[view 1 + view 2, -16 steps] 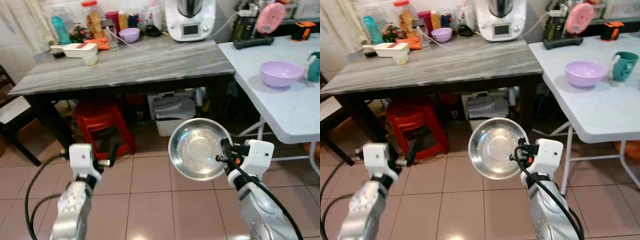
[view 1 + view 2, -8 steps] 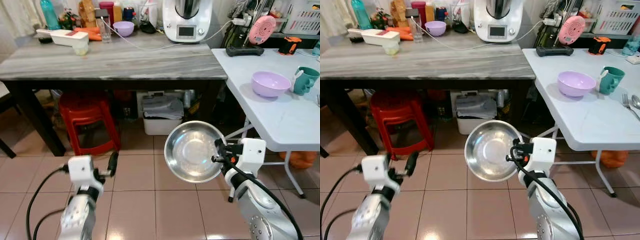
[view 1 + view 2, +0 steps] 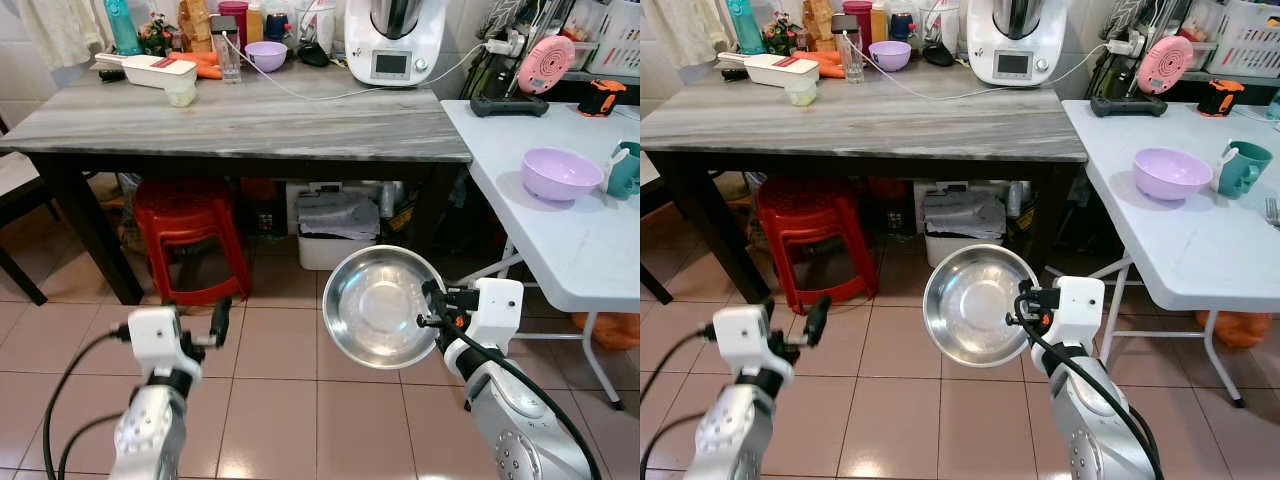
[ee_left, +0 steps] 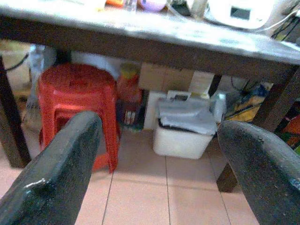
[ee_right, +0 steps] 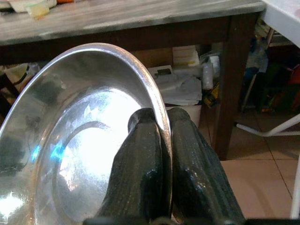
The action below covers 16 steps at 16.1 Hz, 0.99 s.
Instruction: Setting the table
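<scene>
One steel bowl (image 3: 382, 305) pinched by its rim in the right gripper (image 3: 432, 305), left gripper (image 4: 154, 154) wide apart above the floor tiles (image 3: 270, 350).

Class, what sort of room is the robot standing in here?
Probably a home kitchen or dining area: a white countertop food processor and bottles on a grey wood-grain table, plus a lilac plastic bowl on a white folding table.

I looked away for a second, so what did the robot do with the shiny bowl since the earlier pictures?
Nothing new with it: the right gripper stays clamped on the rim of the steel bowl, held up over the floor. The camera swung, so the tables only seem to shift. The left gripper stays open and empty.
</scene>
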Motion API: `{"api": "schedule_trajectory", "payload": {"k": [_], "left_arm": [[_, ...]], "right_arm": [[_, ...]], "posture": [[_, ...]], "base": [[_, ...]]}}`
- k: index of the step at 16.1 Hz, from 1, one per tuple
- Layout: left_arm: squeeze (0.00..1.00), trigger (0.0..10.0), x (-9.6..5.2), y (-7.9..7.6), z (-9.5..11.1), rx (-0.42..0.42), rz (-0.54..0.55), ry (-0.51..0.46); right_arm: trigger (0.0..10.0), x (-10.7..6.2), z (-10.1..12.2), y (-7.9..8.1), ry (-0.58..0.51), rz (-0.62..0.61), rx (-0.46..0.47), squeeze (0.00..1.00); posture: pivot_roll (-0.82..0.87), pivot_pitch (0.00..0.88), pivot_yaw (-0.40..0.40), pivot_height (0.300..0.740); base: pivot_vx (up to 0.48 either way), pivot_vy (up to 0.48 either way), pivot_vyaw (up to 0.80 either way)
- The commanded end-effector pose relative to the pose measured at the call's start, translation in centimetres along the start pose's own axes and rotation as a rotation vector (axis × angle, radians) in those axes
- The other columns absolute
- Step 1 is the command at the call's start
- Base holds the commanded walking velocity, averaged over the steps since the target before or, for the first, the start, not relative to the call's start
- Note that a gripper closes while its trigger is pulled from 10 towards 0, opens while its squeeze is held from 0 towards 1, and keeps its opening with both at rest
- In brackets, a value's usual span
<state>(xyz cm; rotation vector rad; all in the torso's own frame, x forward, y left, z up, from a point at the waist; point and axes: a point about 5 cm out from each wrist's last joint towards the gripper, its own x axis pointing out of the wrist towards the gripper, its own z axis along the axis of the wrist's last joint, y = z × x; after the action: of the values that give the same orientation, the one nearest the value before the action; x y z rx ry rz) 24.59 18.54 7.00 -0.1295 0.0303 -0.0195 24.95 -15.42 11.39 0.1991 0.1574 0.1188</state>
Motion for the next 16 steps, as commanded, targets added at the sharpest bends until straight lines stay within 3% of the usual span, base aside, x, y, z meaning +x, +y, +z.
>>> {"api": "schedule_trajectory", "payload": {"k": [1, 12, 16], "left_arm": [[0.0, 10.0, 0.42, -0.03, 0.59, 0.006, -0.02, -0.015], [0.0, 10.0, 1.13, -0.77, 0.49, 0.005, -0.073, -0.001], [0.0, 10.0, 1.37, -0.93, 0.48, 0.003, -0.084, 0.0]], "right_arm": [[10.0, -0.22, 0.66, -0.3, -0.041, -0.03, 0.004, 0.0], [10.0, -0.31, 0.76, -0.31, -0.064, -0.051, 0.007, 0.0], [10.0, -0.3, 0.79, -0.31, -0.07, -0.053, 0.007, 0.0]], "posture": [[-0.02, 0.0, 0.021, 0.74], [-0.04, 0.0, 0.043, 0.74], [-0.05, 0.0, 0.051, 0.74]], "base": [[0.382, 0.0, 0.0], [0.402, 0.0, 0.0], [0.418, 0.0, 0.64]]}}
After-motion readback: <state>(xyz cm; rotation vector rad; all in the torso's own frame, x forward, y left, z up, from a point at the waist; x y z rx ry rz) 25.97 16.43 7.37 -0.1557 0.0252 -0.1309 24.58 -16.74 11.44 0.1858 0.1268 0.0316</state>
